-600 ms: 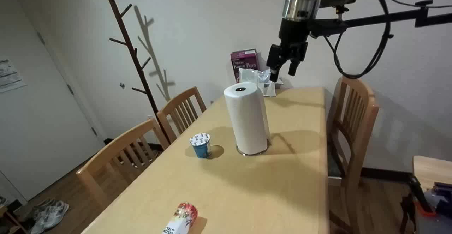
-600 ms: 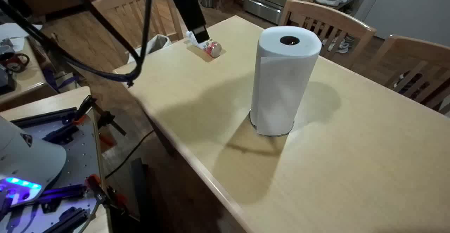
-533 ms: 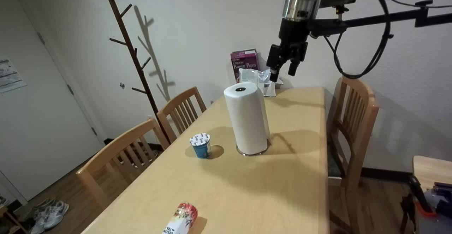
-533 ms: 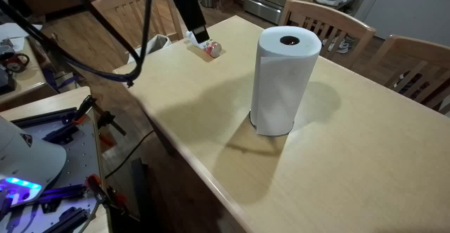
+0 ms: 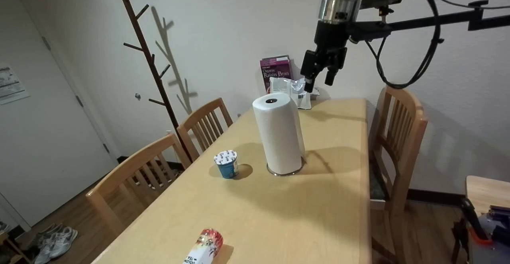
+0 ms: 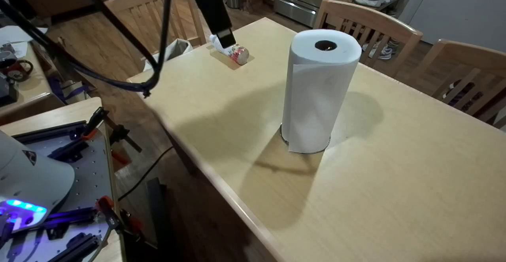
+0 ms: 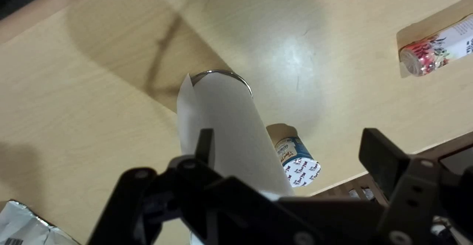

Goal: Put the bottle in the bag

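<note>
Nothing has moved that you could notice since the earlier frames: your black two-finger gripper (image 5: pixel 319 83) hangs at the same high place, and every object lies as it lay. In the wrist view its fingers (image 7: pixel 382 158) stand widely apart, and you hold nothing between them. Your target, the small white cylindrical bottle with red markings (image 6: pixel 238 54), lies on its side on the pale wooden table (image 5: pixel 259 216), well apart from the gripper. So it seems that no step of the work is done yet: the approach, the grasp, the lift, the carrying and the release are all left to you. The pale grey, open-topped container (image 6: pixel 174 51), which shows just past the table edge at the bottle's end, is probably the bag you need, but please confirm this. The silver-and-white foil pouch (image 5: pixel 293 90) at the opposite end shows no clear opening, so it looks less suitable.
</note>
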`<state>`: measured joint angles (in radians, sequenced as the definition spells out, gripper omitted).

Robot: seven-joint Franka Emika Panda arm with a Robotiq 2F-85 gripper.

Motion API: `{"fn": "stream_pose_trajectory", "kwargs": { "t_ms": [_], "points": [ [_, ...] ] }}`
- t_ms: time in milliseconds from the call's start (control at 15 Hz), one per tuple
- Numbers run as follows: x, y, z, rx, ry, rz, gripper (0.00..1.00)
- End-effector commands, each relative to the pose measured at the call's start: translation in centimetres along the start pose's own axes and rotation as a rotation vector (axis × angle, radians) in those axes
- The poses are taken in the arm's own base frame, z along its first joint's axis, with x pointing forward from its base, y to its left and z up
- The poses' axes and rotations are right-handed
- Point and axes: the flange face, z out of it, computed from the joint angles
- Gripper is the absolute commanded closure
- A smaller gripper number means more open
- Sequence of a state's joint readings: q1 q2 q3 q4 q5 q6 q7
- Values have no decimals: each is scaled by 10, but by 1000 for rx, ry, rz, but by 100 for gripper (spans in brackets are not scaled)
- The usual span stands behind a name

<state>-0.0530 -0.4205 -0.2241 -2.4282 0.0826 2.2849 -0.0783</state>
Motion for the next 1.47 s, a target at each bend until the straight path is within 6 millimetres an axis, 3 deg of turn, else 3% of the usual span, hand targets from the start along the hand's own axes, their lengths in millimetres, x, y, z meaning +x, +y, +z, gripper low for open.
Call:
{"fn": "stream_pose_trajectory", "kwargs": {
  "t_ms": [0,400,667,933,1000,1133,1400],
  "points": [
    [27,-28,19,-68,-43,-89,0],
    [65,-107,98,-216,-204,-341,0],
    [61,-180,148,-254,-290,-552,0],
    [32,-238,186,-264,-365,-757,0],
    [26,-243,189,-274,-386,-803,0],
    [22,-244,190,-253,-359,-729,0],
    [25,-238,190,-256,-359,-718,0]
  ]
}}
